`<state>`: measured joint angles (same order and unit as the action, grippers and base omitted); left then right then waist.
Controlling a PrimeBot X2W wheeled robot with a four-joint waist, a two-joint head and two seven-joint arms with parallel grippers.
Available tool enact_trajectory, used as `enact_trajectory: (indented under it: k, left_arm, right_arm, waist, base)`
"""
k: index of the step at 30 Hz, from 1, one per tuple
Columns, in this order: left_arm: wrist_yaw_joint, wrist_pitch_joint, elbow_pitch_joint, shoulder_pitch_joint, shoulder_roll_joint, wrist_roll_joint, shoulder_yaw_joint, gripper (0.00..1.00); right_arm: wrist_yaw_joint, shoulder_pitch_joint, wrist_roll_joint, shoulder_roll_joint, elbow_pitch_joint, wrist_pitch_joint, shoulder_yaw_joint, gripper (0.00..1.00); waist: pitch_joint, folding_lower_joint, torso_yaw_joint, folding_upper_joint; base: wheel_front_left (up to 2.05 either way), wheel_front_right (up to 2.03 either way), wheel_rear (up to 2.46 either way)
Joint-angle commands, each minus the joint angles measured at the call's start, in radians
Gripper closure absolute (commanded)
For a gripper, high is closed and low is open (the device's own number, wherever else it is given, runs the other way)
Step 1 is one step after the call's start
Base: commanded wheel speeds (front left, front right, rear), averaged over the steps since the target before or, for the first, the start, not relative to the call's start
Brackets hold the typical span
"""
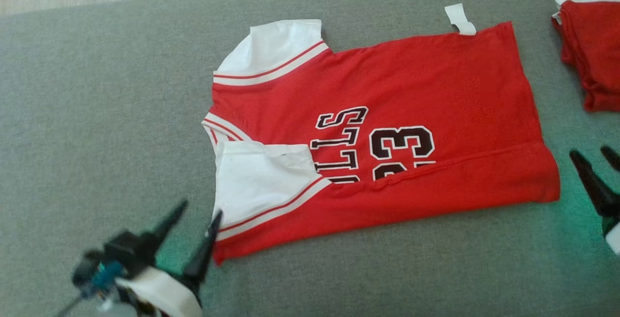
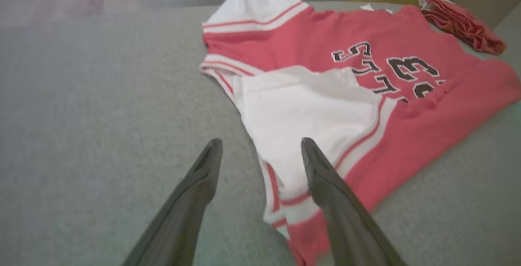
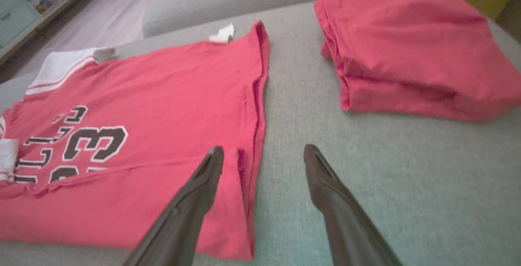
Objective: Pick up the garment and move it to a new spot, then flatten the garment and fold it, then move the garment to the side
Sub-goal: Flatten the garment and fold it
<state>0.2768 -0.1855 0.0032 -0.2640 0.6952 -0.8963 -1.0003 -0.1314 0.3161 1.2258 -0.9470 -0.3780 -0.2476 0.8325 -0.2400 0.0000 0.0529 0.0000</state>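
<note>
Head view: a red shirt (image 1: 387,128) with white sleeves is seen lying in the middle of a grey soft seat (image 1: 97,89). Its neck end is turned to the left and its bottom end to the right. Black letters and the number 23 are printed on it. The near long side is folded up over the shirt, so the lowest letters and part of a number are covered. The near sleeve (image 1: 261,181) is folded in on top of the red. The far sleeve (image 1: 281,48) sticks out at the far side. A small white tag (image 1: 460,19) is seen at the far edge. A pile of folded red cloth (image 1: 591,55) is seen at the far right, apart from the shirt.

The left gripper (image 1: 201,208) is held just beside the near left corner of the shirt. Its two dark fingers are spread wide and nothing is held. In the left wrist view, the edge of the near sleeve is seen between them.

The right gripper (image 1: 590,150) is held near the bottom right corner of the shirt, apart from it. Its fingers are spread wide too, and nothing is held. In the right wrist view, one finger is seen over the bottom edge of the shirt and the other over the grey seat.
</note>
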Motion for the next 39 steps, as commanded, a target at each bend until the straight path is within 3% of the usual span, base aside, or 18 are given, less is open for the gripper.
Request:
enact_trajectory:
  k: [1,6,10,17,22,26,36,37,38,39]
  left_arm:
    - [0.006,0.001,-0.034,-0.062,0.052,0.008,0.052,0.00]
    - [-0.005,0.057,-0.089,-0.183,0.125,0.027,0.105,0.00]
    - [-0.071,0.128,-0.089,-0.326,0.142,0.038,0.129,0.00]
    - [-0.229,0.324,0.042,-0.629,0.078,0.003,0.143,0.00]
    - [-0.307,0.460,0.189,-0.789,0.009,-0.029,0.127,0.00]
    - [-0.349,0.530,0.291,-0.859,-0.032,-0.042,0.104,0.00]
    - [-0.397,0.599,0.426,-0.898,-0.076,-0.068,0.039,0.00]
    - [-0.399,0.606,0.427,-0.897,-0.076,-0.077,0.033,0.31]
    - [-0.401,0.609,0.427,-0.898,-0.075,-0.082,0.028,0.53]
    - [-0.403,0.605,0.423,-0.901,-0.073,-0.085,0.023,0.90]
  right_arm:
    - [0.001,-0.014,-0.023,-0.032,0.019,-0.014,-0.025,0.00]
    - [0.001,-0.043,-0.118,0.019,0.056,-0.014,-0.137,0.00]
    - [0.001,-0.063,-0.173,0.053,0.082,-0.014,-0.204,0.00]
    - [0.001,-0.058,-0.234,0.078,0.124,-0.014,-0.264,0.00]
    - [0.001,-0.032,-0.257,0.092,0.143,-0.014,-0.271,0.00]
    - [0.001,-0.013,-0.260,0.100,0.144,-0.014,-0.271,0.00]
    - [0.001,0.008,-0.262,0.123,0.136,-0.014,-0.279,0.00]
    - [0.001,0.009,-0.263,0.124,0.135,-0.014,-0.281,0.00]
    - [0.001,0.009,-0.265,0.126,0.134,-0.014,-0.283,0.00]
    - [0.001,0.010,-0.266,0.127,0.132,-0.014,-0.286,0.00]
  waist:
    - [-0.003,0.0000,0.002,0.0000]
    - [-0.025,0.0000,0.011,0.0000]
    - [-0.062,0.0000,0.013,0.0000]
    - [-0.152,0.0000,0.028,0.0000]
    - [-0.205,0.0000,0.054,0.0000]
    - [-0.239,0.0000,0.077,0.0000]
    - [-0.286,0.0000,0.117,0.0000]
    - [-0.288,0.0000,0.118,0.0000]
    - [-0.290,0.0000,0.120,0.0000]
    - [-0.291,0.0000,0.121,0.0000]
  base:
    - [0.00,0.00,0.00]
    - [0.00,0.00,0.00]
    - [0.00,0.00,0.00]
    - [0.00,0.00,0.00]
    - [0.00,0.00,0.00]
    - [0.00,0.00,0.00]
    - [0.00,0.00,0.00]
    - [0.00,0.00,0.00]
    - [0.00,0.00,0.00]
    - [0.00,0.00,0.00]
